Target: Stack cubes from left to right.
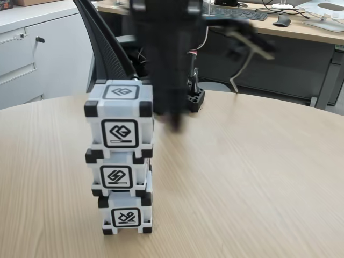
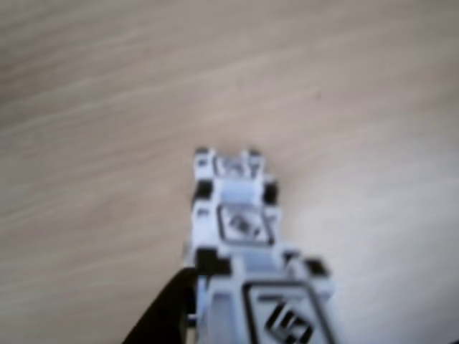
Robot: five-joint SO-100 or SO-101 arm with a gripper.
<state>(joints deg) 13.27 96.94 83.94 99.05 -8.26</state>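
The three cubes (image 1: 119, 161) are stacked upright on the table (image 1: 247, 177); the blurred gripper (image 1: 173, 121) is held just beside them, its jaws wide open

— What carries everything?

— A round, light wood-grain table (image 1: 252, 177), its curved far edge running from nine o'clock over to three.

— And directly on it?

— The bottom cube (image 1: 127, 215) of a three-high stack, at seven o'clock, and a small black block-shaped part (image 1: 194, 100) near twelve.
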